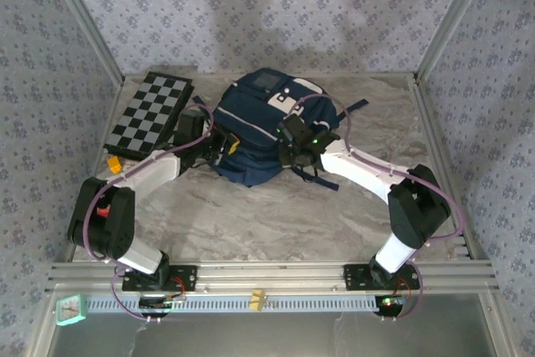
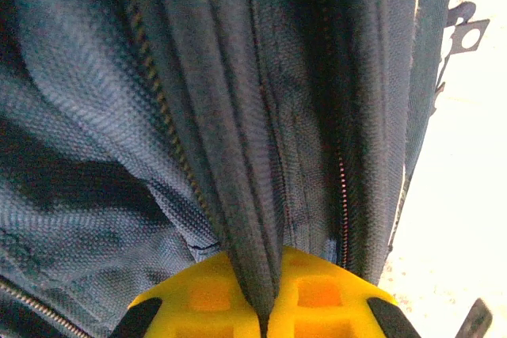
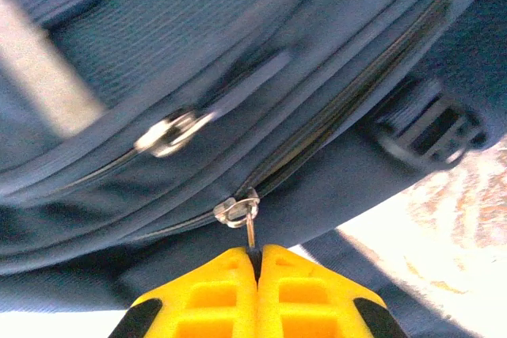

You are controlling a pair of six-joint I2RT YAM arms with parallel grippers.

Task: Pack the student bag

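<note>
Right wrist: right fingers [image 3: 214,294] clamped on zipper pull [image 3: 250,231] of student bag [image 1: 259,127]; left fingers [image 2: 321,294] pinch fabric fold [image 2: 253,235], likely bracing bag for zipping.

Pale marbled table with several things lying on it.
The table [image 1: 251,223] has a grey, marble-like top. The student bag [image 1: 263,127], dark blue with white patches, lies in the middle, toward the far edge. A folded black-and-white chessboard [image 1: 150,113] lies just beside the bag, in the far left corner. A small orange object [image 1: 113,165] sits at the near end of the board.
</note>
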